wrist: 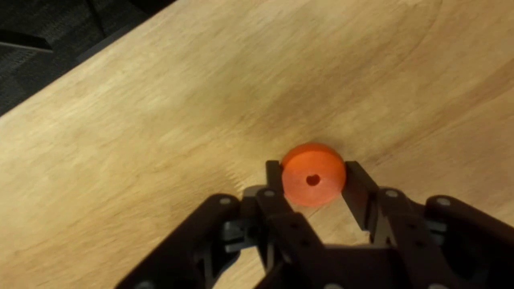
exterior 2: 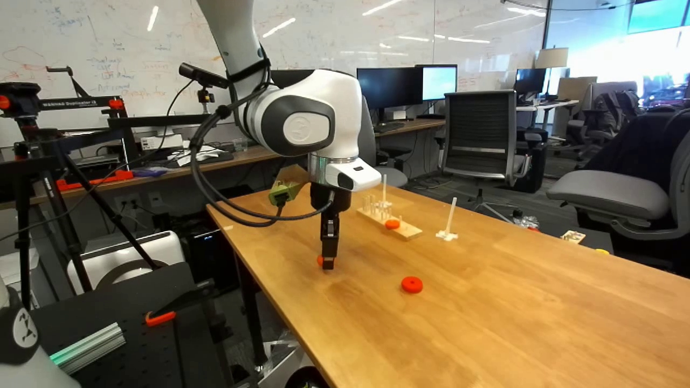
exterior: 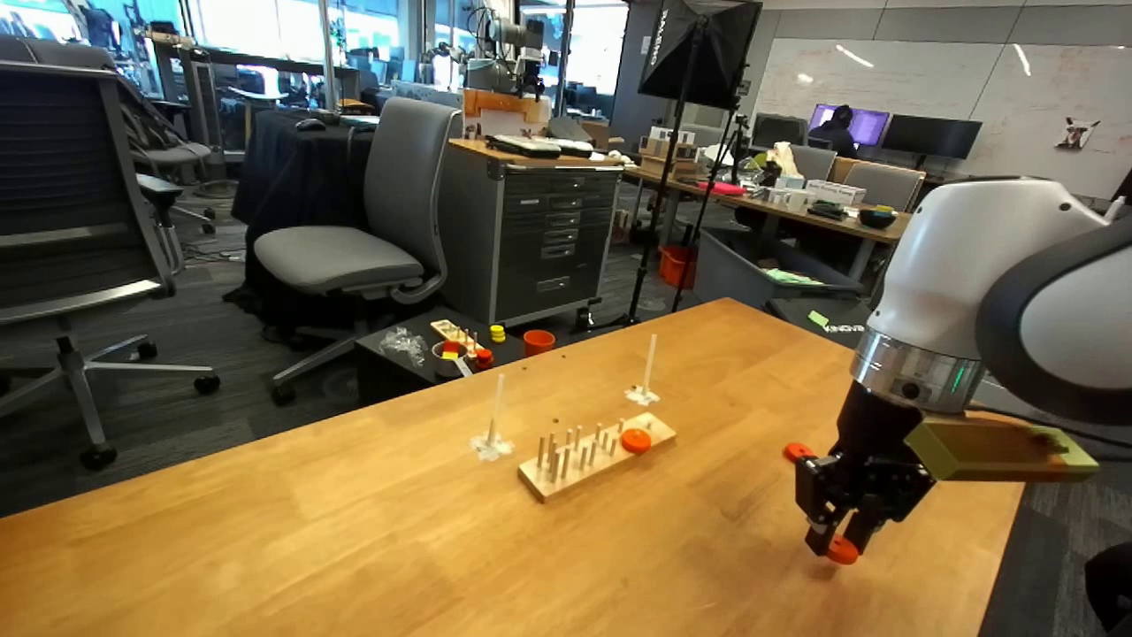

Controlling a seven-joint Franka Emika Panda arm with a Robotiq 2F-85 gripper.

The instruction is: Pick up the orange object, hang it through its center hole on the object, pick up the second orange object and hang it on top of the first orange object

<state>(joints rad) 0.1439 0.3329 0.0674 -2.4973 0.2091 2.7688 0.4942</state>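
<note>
In both exterior views, two thin pale uprights (exterior: 650, 361) stand well apart on the wooden table (exterior: 265, 531), each rising from a white patch (exterior: 638, 397). Past the table's edge in an exterior view, crumpled clear plastic (exterior: 402, 345) and small yellow pieces (exterior: 497, 333) lie on a low black stand (exterior: 380, 379), near a gray chair (exterior: 349, 257) and a drawer cabinet (exterior: 562, 239). In an exterior view, a dark monitor (exterior 2: 389, 89) and a lit monitor (exterior 2: 437, 84) stand before a whiteboard (exterior 2: 474, 51).

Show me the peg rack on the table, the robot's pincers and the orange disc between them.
Peg rack (exterior: 661, 430): in an exterior view, base's bare end.
Gripper (wrist: 313, 171): in the wrist view, midway between fingertips.
Orange disc (wrist: 311, 194): in the wrist view, top face.
</note>
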